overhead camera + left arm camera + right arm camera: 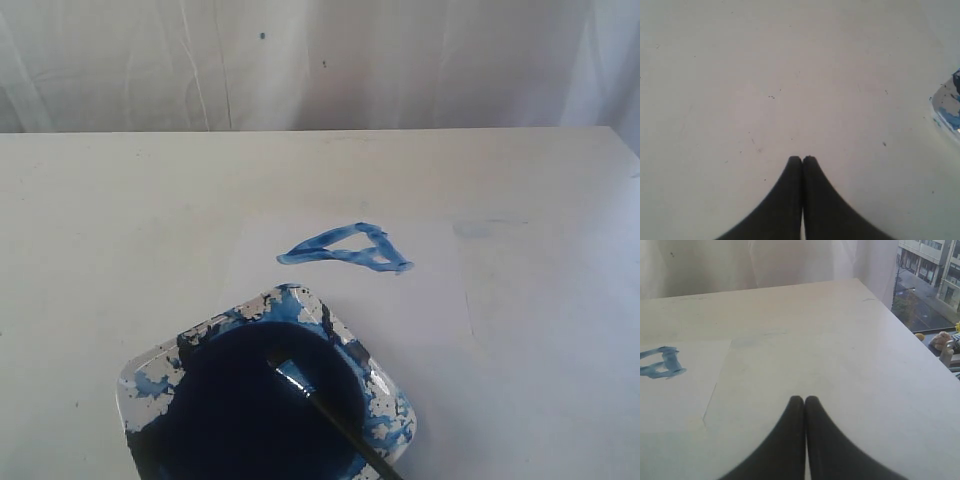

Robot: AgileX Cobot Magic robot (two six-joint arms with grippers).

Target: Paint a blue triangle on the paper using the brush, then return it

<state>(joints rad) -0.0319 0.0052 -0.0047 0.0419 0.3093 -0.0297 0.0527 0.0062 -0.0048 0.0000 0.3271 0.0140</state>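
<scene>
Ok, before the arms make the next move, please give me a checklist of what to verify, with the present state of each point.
1. The blue triangle is closed and sits on the paper: ok, three sides join.
2. The brush is released: ok, it lies in the dish, bristles over the dark paint.
3. The left gripper is free: ok, shut on nothing.
4. The right gripper is free: ok, shut on nothing.
5. The strokes are dry: cannot tell.

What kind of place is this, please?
Probably an upstairs room in a city, set up for painting: a white table before a curtain, tall buildings seen below outside, and a paint dish.
</scene>
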